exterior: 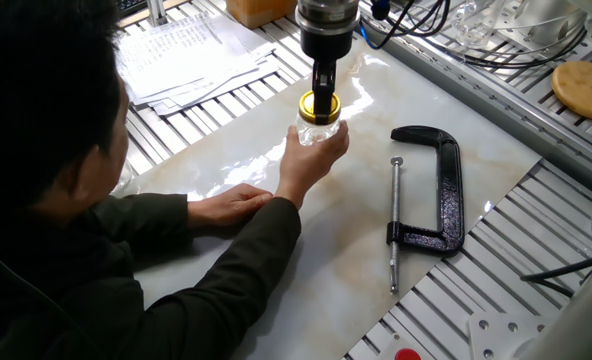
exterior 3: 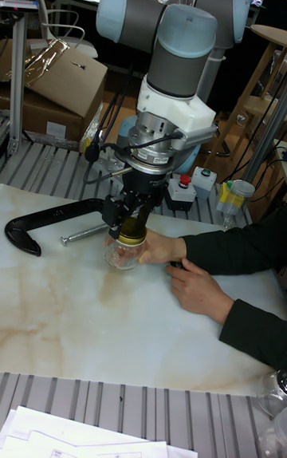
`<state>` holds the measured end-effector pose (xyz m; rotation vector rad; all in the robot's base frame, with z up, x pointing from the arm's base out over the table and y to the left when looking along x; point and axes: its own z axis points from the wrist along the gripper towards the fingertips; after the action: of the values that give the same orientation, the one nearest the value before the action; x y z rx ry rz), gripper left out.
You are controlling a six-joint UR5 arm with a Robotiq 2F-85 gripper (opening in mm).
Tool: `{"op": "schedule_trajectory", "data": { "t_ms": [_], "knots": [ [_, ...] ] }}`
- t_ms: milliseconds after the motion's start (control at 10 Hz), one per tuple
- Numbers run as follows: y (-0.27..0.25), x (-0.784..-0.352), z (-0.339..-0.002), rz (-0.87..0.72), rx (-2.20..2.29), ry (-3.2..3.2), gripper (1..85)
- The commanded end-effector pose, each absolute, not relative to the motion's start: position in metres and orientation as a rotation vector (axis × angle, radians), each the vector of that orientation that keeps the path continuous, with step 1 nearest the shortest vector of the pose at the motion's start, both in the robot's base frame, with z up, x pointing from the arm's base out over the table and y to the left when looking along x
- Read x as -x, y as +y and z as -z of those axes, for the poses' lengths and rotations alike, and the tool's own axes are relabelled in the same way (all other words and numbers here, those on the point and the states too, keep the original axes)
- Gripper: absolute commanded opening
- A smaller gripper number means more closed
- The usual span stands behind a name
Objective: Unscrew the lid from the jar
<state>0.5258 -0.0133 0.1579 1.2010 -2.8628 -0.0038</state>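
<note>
A small clear glass jar (exterior: 316, 131) (exterior 3: 125, 255) is in the air above the marble tabletop, held steady by a person's hand (exterior: 311, 155) (exterior 3: 159, 249). Its yellow-gold lid (exterior: 318, 106) (exterior 3: 131, 229) sits on the jar's neck. My gripper (exterior: 321, 97) (exterior 3: 132, 223) comes straight down from above and is shut on the lid, its black fingers on both sides of the cap. The jar's lower body is partly hidden by the hand.
A black C-clamp (exterior: 431, 190) (exterior 3: 48, 223) lies on the marble to the right of the jar. The person's other hand (exterior: 231, 205) (exterior 3: 199, 290) rests loosely curled on the table. Papers (exterior: 191, 55) lie at the back left, a tan wooden disc (exterior: 584, 88) at the far right.
</note>
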Motion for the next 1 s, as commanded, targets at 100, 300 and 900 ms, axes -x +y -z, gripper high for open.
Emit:
{"op": "schedule_trajectory", "data": {
  "t_ms": [100,300,900],
  "knots": [
    [-0.0131,-0.5276,-0.1573,0.004,-1.334,-2.809,1.0],
    [-0.0122,-0.5279,-0.1573,0.008,-1.394,-2.783,1.0],
    [-0.0140,-0.5337,-0.1563,-0.021,-1.561,-2.709,1.0]
  ]
}}
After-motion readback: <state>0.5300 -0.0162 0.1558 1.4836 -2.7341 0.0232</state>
